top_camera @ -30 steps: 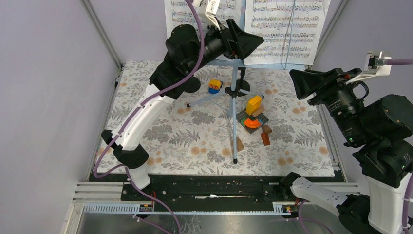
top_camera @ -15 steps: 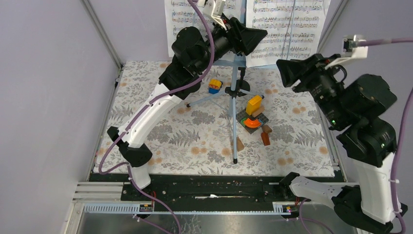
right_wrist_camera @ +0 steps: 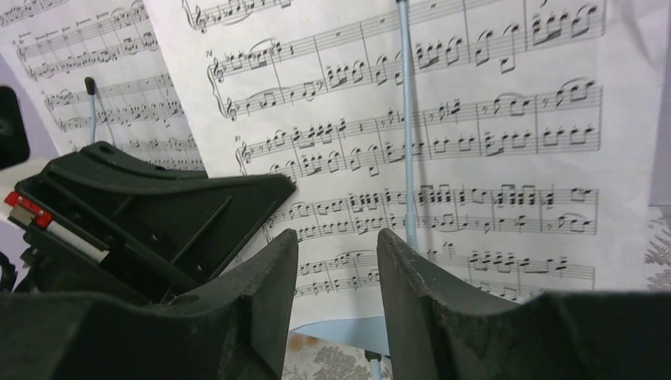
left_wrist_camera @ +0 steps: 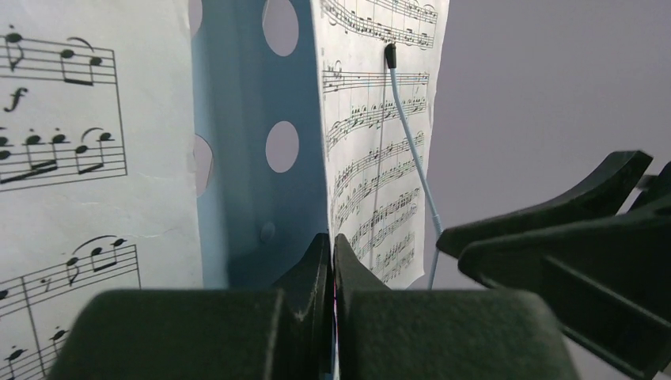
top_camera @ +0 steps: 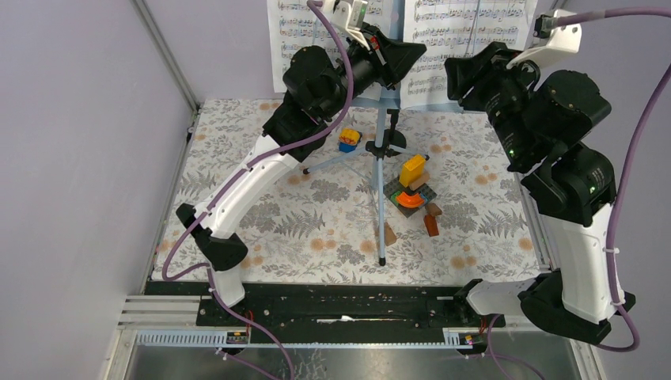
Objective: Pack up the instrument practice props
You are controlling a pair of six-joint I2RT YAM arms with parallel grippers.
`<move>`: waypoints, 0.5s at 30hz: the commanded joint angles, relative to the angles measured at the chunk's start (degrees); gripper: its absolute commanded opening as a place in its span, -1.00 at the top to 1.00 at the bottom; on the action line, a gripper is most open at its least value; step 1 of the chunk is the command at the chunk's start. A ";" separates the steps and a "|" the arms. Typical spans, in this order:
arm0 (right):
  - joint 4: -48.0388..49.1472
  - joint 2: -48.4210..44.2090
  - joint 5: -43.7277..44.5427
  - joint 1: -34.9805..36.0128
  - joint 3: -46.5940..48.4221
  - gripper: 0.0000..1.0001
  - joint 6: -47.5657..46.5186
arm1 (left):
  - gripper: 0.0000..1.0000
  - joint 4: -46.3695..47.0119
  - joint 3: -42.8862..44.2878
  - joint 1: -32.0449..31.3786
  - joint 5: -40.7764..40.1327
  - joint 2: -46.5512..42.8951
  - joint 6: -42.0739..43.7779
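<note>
**Left gripper** (top_camera: 415, 57)
- Raised to the lower middle of the light-blue music rack (left_wrist_camera: 237, 166).
- Jaws pressed together; the left wrist view shows no gap.
- Tips sit at the foot of the perforated panel, where the inner edge of the right sheet-music page (right_wrist_camera: 490, 158) comes down.
- Cannot tell whether paper is pinched; the fingers hide that spot.

**Right gripper** (right_wrist_camera: 338, 257)
- Also raised, facing the right sheet-music page from the front, just beside the left gripper.
- Jaws a narrow way apart, nothing between them.
- Cannot tell whether it touches the paper.

**Rack and what it carries**
- Two pages stand upright, side by side.
- The left sheet-music page (left_wrist_camera: 63, 119) is on one side and the right sheet-music page on the other.
- A strip of bare panel with round holes shows between them.
- A thin light-blue retaining wire (right_wrist_camera: 406, 119) lies across the face of the right page.
- A second, black-tipped wire (right_wrist_camera: 91, 107) lies over the left page.

**Table**
- The rack stands on its tripod legs (top_camera: 340, 161), mid-table on the floral tablecloth (top_camera: 261, 206).
- Stack of toy blocks (top_camera: 411, 186) just right of the pole, orange and yellow on a dark base.
- Blue-and-yellow block (top_camera: 348, 140) to the left of the pole, further back.
- Brown wooden blocks (top_camera: 431, 224) near the front leg.
</note>
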 commanded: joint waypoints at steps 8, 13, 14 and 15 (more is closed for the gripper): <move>-1.32 4.74 8.50 -0.14 8.00 0.20 -6.01 | 1.00 3.86 -0.39 -0.09 -1.38 -1.17 0.57; -1.55 5.56 9.94 -0.19 7.97 0.26 -7.61 | 1.00 4.02 -0.40 -0.25 -1.35 -1.35 0.56; -1.67 5.68 10.10 -0.19 7.79 0.26 -7.77 | 1.00 4.10 -0.40 -0.31 -1.29 -1.35 0.58; -1.69 5.75 10.21 -0.18 7.57 0.30 -7.96 | 1.00 4.13 -0.40 -0.38 -1.25 -1.37 0.64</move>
